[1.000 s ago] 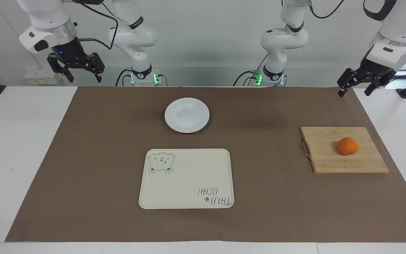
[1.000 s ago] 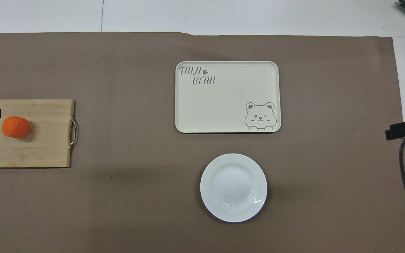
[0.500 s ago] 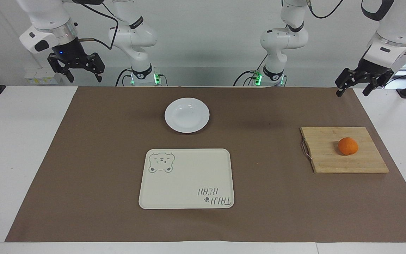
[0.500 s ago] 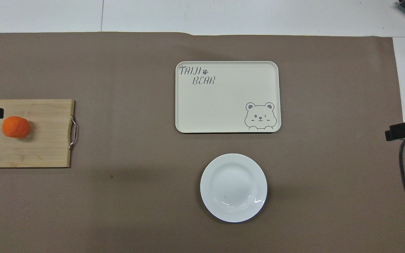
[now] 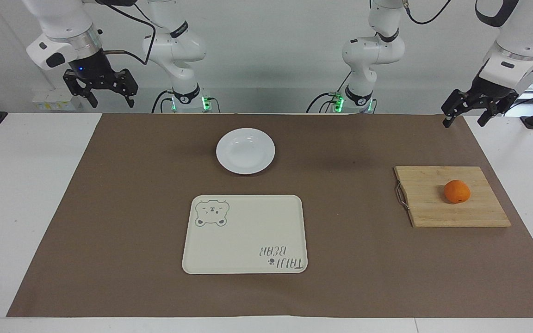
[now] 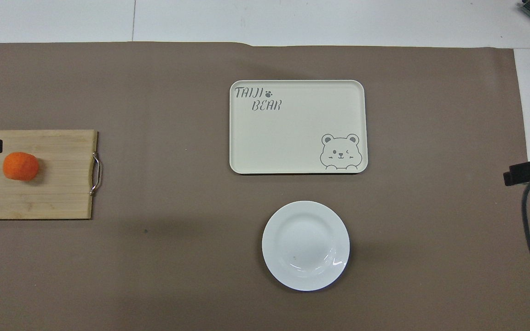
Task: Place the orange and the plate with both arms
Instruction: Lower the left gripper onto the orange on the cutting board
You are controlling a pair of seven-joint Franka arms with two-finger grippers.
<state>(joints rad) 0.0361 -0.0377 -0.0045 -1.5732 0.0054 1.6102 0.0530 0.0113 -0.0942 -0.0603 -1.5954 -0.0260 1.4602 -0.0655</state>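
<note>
The orange (image 5: 456,191) (image 6: 20,166) lies on a wooden cutting board (image 5: 426,210) (image 6: 58,184) toward the left arm's end of the table. The white plate (image 5: 245,151) (image 6: 305,245) sits empty on the brown mat, nearer to the robots than the cream bear tray (image 5: 245,234) (image 6: 297,126). My left gripper (image 5: 464,119) hangs open and empty in the air over the cutting board at the left arm's end. My right gripper (image 5: 111,101) hangs open and empty in the air over the table edge at the right arm's end. Only the tips of both show in the overhead view.
A brown mat (image 5: 123,208) covers most of the white table. The cutting board has a metal handle (image 5: 400,195) on the side toward the tray. A black cable (image 6: 529,230) hangs by the right gripper at the mat's edge.
Both grippers shifted only slightly in the air. The orange, plate and tray have not moved.
</note>
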